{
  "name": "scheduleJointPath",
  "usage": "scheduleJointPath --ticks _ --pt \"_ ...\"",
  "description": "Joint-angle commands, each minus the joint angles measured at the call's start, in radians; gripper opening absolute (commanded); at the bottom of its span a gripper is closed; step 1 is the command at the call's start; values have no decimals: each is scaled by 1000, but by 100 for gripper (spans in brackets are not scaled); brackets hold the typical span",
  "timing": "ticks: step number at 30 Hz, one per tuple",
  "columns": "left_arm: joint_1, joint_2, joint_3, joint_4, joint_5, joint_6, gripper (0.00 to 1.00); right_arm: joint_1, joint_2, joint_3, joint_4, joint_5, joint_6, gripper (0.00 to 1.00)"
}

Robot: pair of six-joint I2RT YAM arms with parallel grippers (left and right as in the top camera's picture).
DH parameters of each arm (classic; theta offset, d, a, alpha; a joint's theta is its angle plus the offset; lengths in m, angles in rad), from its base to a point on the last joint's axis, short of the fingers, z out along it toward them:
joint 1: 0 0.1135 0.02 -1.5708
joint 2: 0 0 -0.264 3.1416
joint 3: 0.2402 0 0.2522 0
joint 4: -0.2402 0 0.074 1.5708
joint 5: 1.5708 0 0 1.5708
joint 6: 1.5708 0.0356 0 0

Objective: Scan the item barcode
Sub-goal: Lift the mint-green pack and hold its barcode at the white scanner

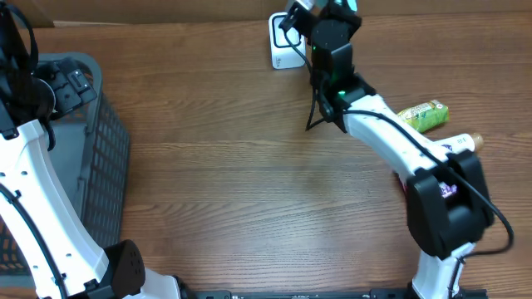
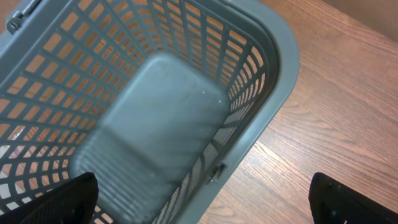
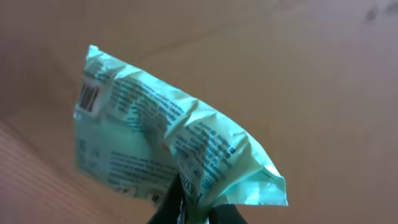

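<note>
A crumpled mint-green pouch [image 3: 168, 143] with blue print fills the right wrist view, and its barcode [image 3: 89, 98] shows at the upper left corner. My right gripper [image 3: 199, 213] is shut on the pouch's lower edge. Overhead, that gripper [image 1: 320, 18] is raised at the table's far edge, right beside a small white scanner [image 1: 279, 50], which it partly hides. My left gripper [image 2: 208, 200] hangs open and holds nothing, high above the grey basket [image 2: 273, 74]. Its dark fingertips [image 2: 62, 199] show at the bottom corners.
The grey mesh basket [image 1: 104, 133] stands at the table's left edge under the left arm. A green packet [image 1: 424, 115] and a pale bottle [image 1: 465, 143] lie at the right, beside the right arm. Bare wood lies between them.
</note>
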Motion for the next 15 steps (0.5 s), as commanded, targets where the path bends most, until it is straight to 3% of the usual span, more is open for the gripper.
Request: scheduleJointPath --ticks 1,15 --pt "3 7 -1 2 -6 10 99 6 51 16 119 -49 -77 4" --pt "3 7 -1 2 -6 11 100 5 301 16 317 -225 -425 4"
